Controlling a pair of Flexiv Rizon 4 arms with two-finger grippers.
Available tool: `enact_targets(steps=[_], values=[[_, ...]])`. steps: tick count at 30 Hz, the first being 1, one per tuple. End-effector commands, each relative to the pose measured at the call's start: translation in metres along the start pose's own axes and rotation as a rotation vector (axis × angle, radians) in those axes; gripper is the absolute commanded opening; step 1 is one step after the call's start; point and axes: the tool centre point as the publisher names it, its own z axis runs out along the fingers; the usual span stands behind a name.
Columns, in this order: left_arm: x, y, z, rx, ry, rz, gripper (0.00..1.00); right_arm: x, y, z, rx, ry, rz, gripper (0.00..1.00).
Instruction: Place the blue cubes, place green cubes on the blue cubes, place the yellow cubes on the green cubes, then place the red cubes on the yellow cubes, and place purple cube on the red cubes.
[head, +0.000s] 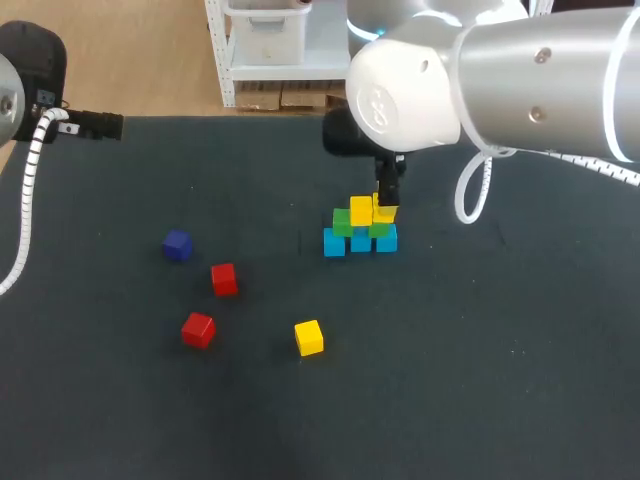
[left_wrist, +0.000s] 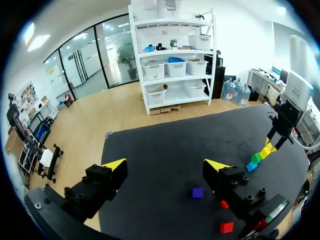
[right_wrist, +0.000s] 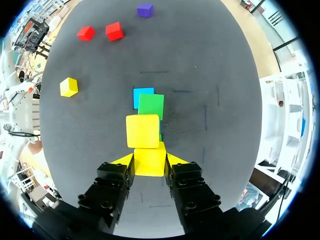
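Right tool (right_wrist: 149, 161) clamped on held yellow cube (right_wrist: 149, 158), one finger against each side. It hangs over the stack near mid-counter (head: 480, 380). The cube looks to be sitting on the green cube under it, though contact is not clear from any view.

Stack: blue cubes (head: 334, 243) in a row of three, with small gaps between them. Green cubes (head: 343, 222) on top of them. Placed yellow cube (head: 361, 210) sits on the green layer, just beside the held one.

Left tool (left_wrist: 165, 167) is at the far left corner of the counter, fingers wide apart, nothing between them.

Loose on the counter, well apart from the stack:
- purple cube (head: 177, 245)
- two red cubes (head: 224, 279), near each other, on the robot's side of the purple one
- loose yellow cube (head: 309, 338), to the right of the red pair
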Motion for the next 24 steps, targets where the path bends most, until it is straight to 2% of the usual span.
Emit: enact_targets(steps=[1,8,24], values=[[-0.0005,0.0017,0.0003,0.008,0.002,0.002,1.00,0.0012,0.0014,0.0004,0.002,-0.002,-0.005,0.05],[-0.0005,0.0017,0.0003,0.008,0.002,0.002,1.00,0.0053,0.0012,0.0006,0.000,-0.010,-0.016,0.00],[-0.0005,0.0017,0.0003,0.008,0.002,0.002,1.00,0.0018,0.0037,-0.0027,0.016,-0.017,-0.066,0.00]])
